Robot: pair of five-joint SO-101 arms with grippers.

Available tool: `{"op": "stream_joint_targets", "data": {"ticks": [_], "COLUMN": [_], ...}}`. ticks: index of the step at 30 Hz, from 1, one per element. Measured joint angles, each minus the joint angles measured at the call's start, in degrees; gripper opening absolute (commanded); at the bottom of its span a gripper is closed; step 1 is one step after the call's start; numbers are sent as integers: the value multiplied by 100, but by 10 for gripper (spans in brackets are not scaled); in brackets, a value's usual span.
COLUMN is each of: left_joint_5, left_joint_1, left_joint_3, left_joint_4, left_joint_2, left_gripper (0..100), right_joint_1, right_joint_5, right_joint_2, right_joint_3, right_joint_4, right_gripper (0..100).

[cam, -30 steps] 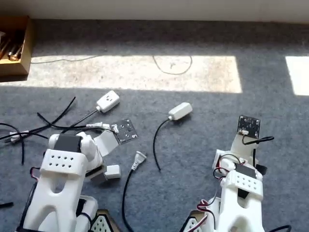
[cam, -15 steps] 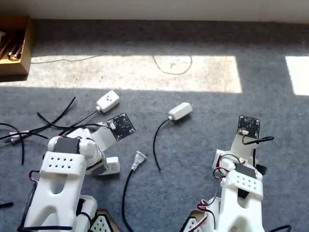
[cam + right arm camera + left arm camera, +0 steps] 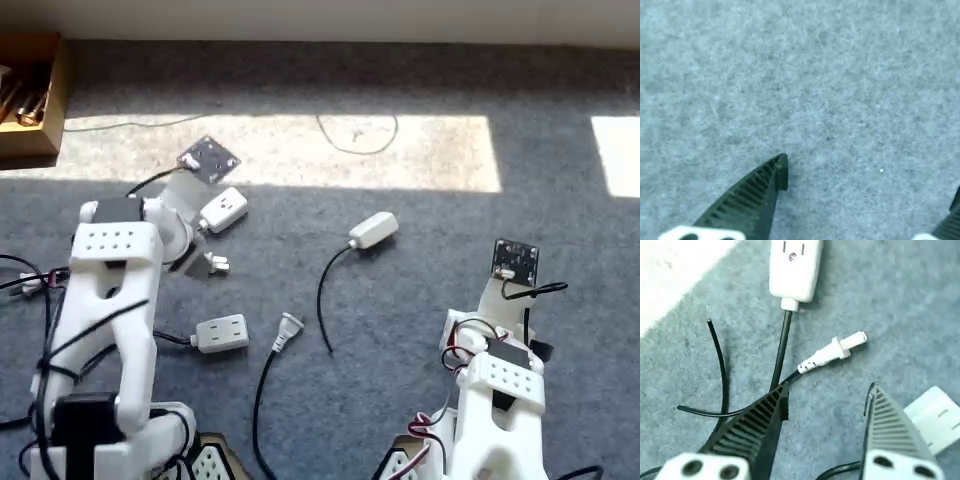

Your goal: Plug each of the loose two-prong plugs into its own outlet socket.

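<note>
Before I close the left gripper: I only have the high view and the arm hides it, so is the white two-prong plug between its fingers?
Observer: No. The left gripper is open, and the white two-prong plug lies on the grey carpet just ahead of its fingertips, apart from them.
Operator: Anything close that I might snag?
Observer: The black cord of the white outlet socket runs right up to one finger.
Operator: And the right gripper?
Observer: Open over bare carpet, holding nothing.
</note>
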Motion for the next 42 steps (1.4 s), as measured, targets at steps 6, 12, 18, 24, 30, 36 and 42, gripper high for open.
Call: {"op": "stream_joint_targets", "data": {"ticks": [6,12,18,24,30,36,42], "left_joint_5": [308,-1240,-3499,-4229,-4229,-4229,-4229], "left_joint_1": [0,-158,-369,-369,-193,246,466], "left_joint_3": [-1415,-2505,-3226,-3147,-2479,-1714,-1521], "left_joint_4": [26,536,1530,2593,2013,659,176], "left_joint_2": [1732,2505,2549,2549,2549,2558,2558], "left_gripper": [256,259,256,256,256,256,256], "right_joint_1": [0,0,0,-88,-299,-308,-308], "right_joint_5": [0,0,0,0,193,193,193], "right_joint_2": [0,0,0,0,0,0,0], "right_joint_3": [0,0,0,0,88,88,88], "right_joint_4": [0,0,0,0,0,0,0], "right_gripper": [474,474,474,474,474,474,474]}}
